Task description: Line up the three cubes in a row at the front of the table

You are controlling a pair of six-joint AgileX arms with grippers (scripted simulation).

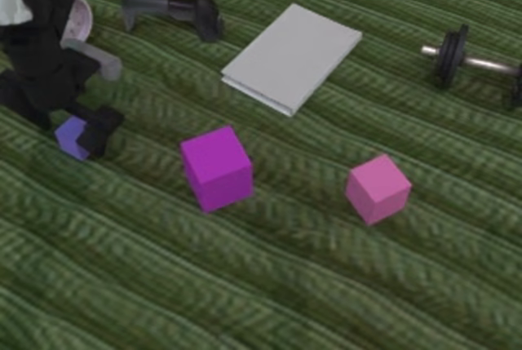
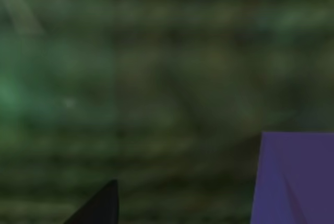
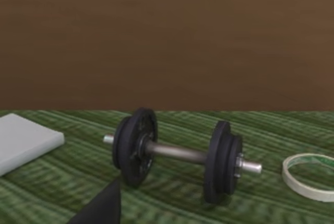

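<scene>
Left arm is down at the table (image 1: 326, 301), well left of the grey book (image 1: 289, 56). Its jaws (image 1: 86, 139) sit at the small blue-violet cube (image 1: 72, 136), one dark finger against the cube's right side; whether the jaws are closed on it cannot be told. In the left wrist view the cube (image 2: 295, 179) fills a corner beside one fingertip (image 2: 99, 205). The magenta-purple cube (image 1: 217, 168) lies in front of the book, the pink cube (image 1: 377, 188) to its right. Right arm is parked facing the dumbbell (image 3: 177, 153); its jaws' state cannot be told.
</scene>
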